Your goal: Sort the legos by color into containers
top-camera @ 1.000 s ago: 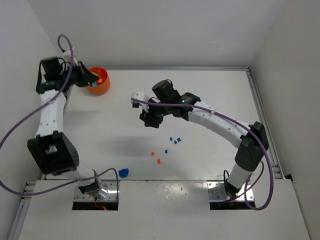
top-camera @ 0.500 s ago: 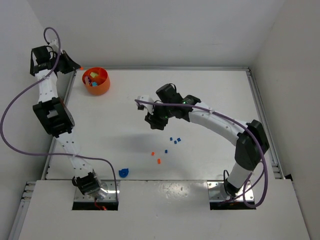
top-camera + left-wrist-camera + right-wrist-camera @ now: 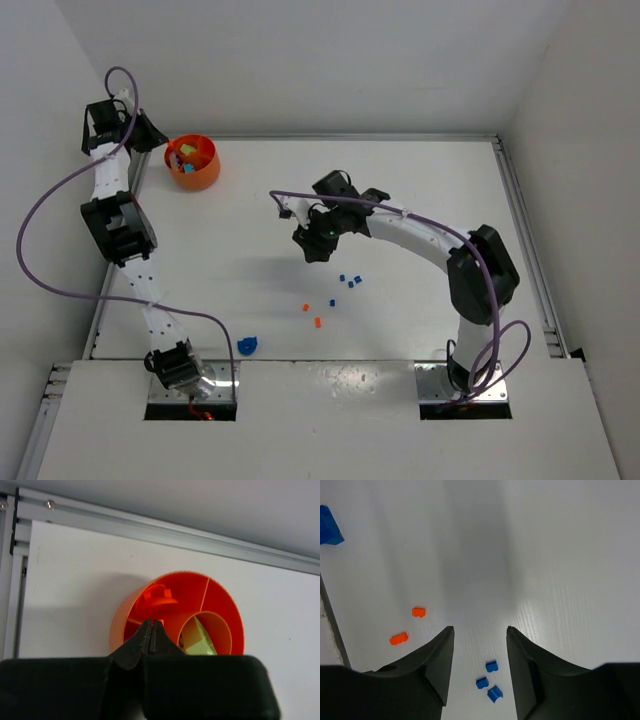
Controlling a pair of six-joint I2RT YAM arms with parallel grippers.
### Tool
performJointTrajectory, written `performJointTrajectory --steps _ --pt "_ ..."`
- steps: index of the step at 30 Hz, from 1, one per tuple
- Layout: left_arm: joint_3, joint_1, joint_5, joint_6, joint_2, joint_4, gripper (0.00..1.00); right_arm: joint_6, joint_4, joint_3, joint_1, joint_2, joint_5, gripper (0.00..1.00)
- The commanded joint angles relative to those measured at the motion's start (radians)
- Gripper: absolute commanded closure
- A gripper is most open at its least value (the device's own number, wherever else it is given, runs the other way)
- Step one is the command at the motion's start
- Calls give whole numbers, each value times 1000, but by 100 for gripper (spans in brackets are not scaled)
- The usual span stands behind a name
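Top external | left gripper point(image 3: 152, 141) backed off bowl point(image 3: 201, 181) | right gripper point(image 3: 312, 249) barely shifted

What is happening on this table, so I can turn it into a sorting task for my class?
It is a color-sorting job. The left gripper is shut near a divided orange bowl, which already holds an orange piece and a lime one; whether it grips anything is unclear. The right gripper hangs open and empty above loose blue legos and orange legos on the table.
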Motion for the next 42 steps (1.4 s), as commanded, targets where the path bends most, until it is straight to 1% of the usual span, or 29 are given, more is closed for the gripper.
performJointTrajectory --steps 1,3,6,8,11,15,16,18,21,23,27,29,30,32,33,34,36,37,38,39,40,41,42 --pt "69 -27 -20 -24 21 82 100 23 27 53 -14 14 -54 54" --pt "78 -38 -33 -15 32 82 100 23 27 53 -14 23 -54 54" --pt "78 -57 -43 -15 54 82 92 23 27 53 -23 32 -54 54" --pt "88 -57 -43 -15 64 82 91 32 27 53 -23 33 -63 54" --pt "97 -67 -54 -15 74 82 84 32 27 53 -23 33 -63 54" --pt "106 -67 -99 -15 65 91 71 41 27 53 -32 33 -63 54" --pt "106 -67 -111 -15 65 103 63 42 27 53 -32 33 -63 54" --pt "95 -67 -120 -15 44 114 57 42 27 53 -32 33 -63 53" --pt "86 -67 -131 -24 4 137 52 42 27 44 -32 10 -45 53" --pt "77 -67 -131 -24 -28 146 52 42 27 24 -41 -6 -36 53" --pt "46 -57 -151 -24 -151 175 52 31 27 -45 -50 -61 -36 55" --pt "3 -47 -160 0 -250 188 52 20 36 -93 -50 -101 -36 57" --pt "-33 -47 -171 27 -327 188 52 3 36 -108 -50 -112 -36 58" --pt "-87 -47 -171 51 -411 188 52 -26 2 -139 -50 -130 -45 58" --pt "-119 -47 -153 61 -456 174 52 -47 -44 -139 -40 -130 -45 59" --pt "-191 -47 -113 80 -544 140 52 -87 -62 -171 -24 -130 -45 59" --pt "-286 -36 -68 90 -643 100 52 -127 -96 -203 -11 -121 -45 59" --pt "-407 -27 -47 100 -750 85 52 -139 -107 -222 2 -121 -45 59" --pt "-473 -27 -30 100 -808 61 52 -150 -107 -260 2 -112 -25 59" --pt "-538 -18 -30 115 -868 50 49 -150 -107 -281 25 -112 -14 59" --pt "-605 -18 -30 126 -987 50 46 -150 -89 -316 25 -112 -2 59" --pt "-738 -18 -30 126 -1046 50 42 -150 -79 -329 40 -121 -2 59" --pt "-798 -8 -45 135 -1102 50 37 -137 -67 -338 58 -121 -2 59"
